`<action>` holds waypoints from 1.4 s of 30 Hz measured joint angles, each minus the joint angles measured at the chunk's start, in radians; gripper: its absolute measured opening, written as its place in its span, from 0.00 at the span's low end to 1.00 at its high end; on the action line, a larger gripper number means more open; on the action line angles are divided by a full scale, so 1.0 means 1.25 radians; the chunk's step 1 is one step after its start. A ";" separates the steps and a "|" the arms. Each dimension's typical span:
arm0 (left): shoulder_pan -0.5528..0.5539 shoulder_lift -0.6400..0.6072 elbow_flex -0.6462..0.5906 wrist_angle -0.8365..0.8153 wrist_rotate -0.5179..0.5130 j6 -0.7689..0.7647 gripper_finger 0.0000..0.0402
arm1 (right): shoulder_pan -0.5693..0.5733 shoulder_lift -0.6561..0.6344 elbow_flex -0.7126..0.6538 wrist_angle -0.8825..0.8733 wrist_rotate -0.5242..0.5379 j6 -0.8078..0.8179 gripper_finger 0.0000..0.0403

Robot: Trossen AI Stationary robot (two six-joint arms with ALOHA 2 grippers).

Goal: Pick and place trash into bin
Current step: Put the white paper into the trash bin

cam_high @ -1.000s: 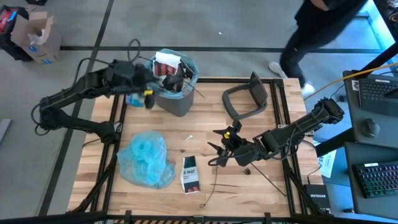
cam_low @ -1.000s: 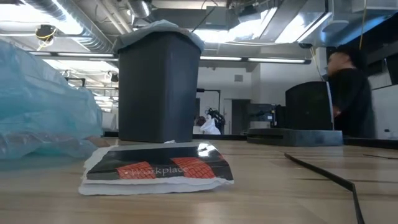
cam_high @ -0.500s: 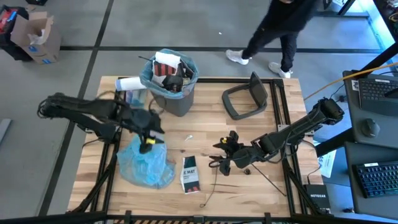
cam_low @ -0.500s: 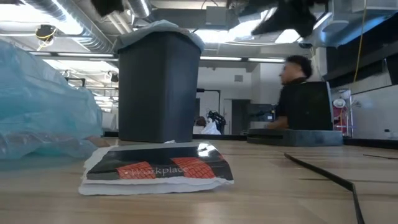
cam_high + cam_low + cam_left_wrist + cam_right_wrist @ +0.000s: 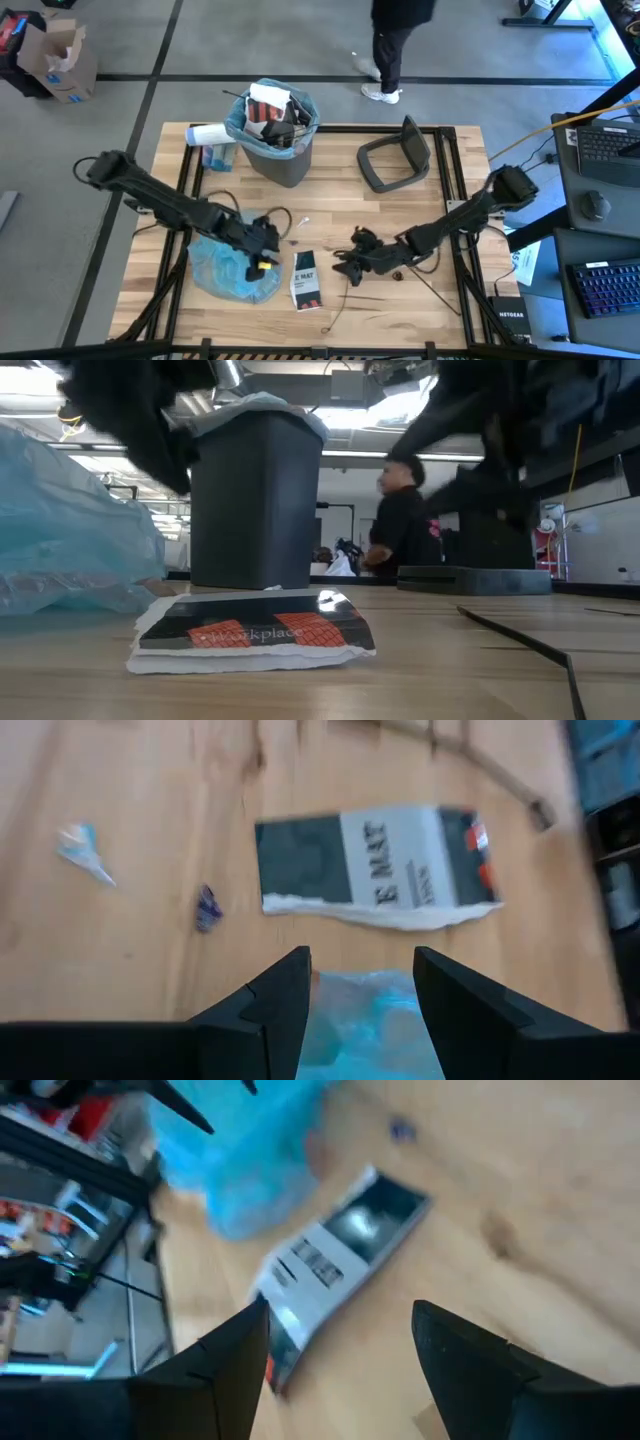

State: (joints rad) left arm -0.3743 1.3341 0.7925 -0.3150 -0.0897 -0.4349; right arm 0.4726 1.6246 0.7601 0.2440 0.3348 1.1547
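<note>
Our left gripper (image 5: pixel 264 262) hangs over the near edge of the crumpled light blue bag (image 5: pixel 232 262), fingers (image 5: pixel 275 1000) parted with blue plastic showing in the gap, though we cannot tell whether they touch it. Just beyond those fingertips lies the printed packet (image 5: pixel 307 281), flat on the wooden table (image 5: pixel 330 205), with two small scraps (image 5: pixel 208 907) beside it. Our right gripper (image 5: pixel 347 270) sits low on the other side of that packet, jaws spread and holding nothing, the packet and the blue bag ahead of it. Thin dark sticks (image 5: pixel 352 298) lie on the boards just beside this gripper. Well behind the left gripper stands the bin (image 5: pixel 275 135), its blue liner folded over the rim and stuffed with paper and wrap; a white roll (image 5: pixel 208 134) lies next to it. Farther back from the right gripper rests the grey lid (image 5: pixel 396 156). A person (image 5: pixel 397 40) walks past beyond the table.
</note>
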 joint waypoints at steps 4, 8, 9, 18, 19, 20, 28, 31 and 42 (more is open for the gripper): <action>-0.001 0.094 -0.001 0.071 0.000 0.021 0.42 | -0.024 0.107 0.051 -0.001 -0.068 0.031 0.59; 0.000 0.166 -0.001 0.156 0.002 0.043 0.42 | -0.049 0.201 0.111 0.000 -0.150 0.034 0.59; 0.000 0.180 -0.001 0.180 0.005 0.046 0.42 | -0.054 0.219 0.124 0.000 -0.167 0.034 0.59; -0.009 0.283 0.000 0.250 0.013 0.055 0.42 | -0.077 0.303 0.209 0.007 -0.227 0.033 0.59; -0.009 0.294 0.000 0.252 0.013 0.053 0.42 | -0.080 0.310 0.214 0.007 -0.227 0.033 0.59; -0.009 0.305 0.000 0.257 0.011 0.045 0.42 | -0.081 0.317 0.220 0.008 -0.230 0.033 0.59; -0.010 0.369 0.001 0.332 0.003 0.038 0.43 | -0.084 0.354 0.238 0.083 -0.230 -0.049 0.57; -0.009 0.360 0.002 0.336 -0.007 0.034 0.43 | -0.086 0.355 0.239 0.097 -0.219 -0.075 0.46; -0.008 0.220 0.012 0.187 -0.018 0.035 0.42 | -0.087 0.305 0.272 -0.004 -0.211 -0.178 0.03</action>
State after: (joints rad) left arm -0.3847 1.6086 0.8074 -0.0810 -0.1123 -0.3913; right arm 0.3645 2.0059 1.0999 0.2388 0.0708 0.9316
